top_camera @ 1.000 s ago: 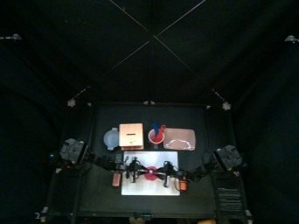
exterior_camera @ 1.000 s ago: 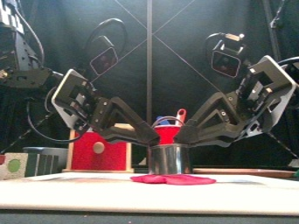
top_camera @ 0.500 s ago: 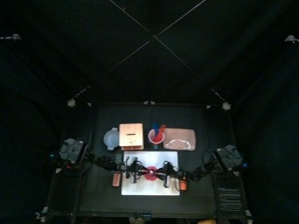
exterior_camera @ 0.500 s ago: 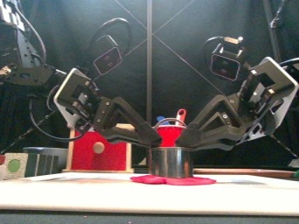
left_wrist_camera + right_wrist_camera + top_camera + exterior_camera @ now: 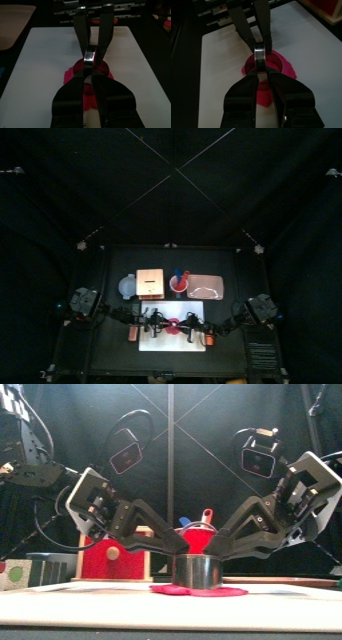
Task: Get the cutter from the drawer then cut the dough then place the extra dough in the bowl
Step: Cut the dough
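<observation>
The round metal cutter stands on the red dough, which lies on the white cutting board. My left gripper is shut on the cutter's left rim and my right gripper is shut on its right rim. In the left wrist view the left gripper pinches the cutter's wall, with dough spreading around it. In the right wrist view the right gripper holds the opposite wall over the dough. The dough inside the cutter shows in both wrist views.
Behind the board stand the blue-grey bowl, the wooden box with its red front, the red cup with toy knives and the pink tray.
Both arms have sunk a little, and the cutter sits slightly lower on the dough. Nothing was let go.
</observation>
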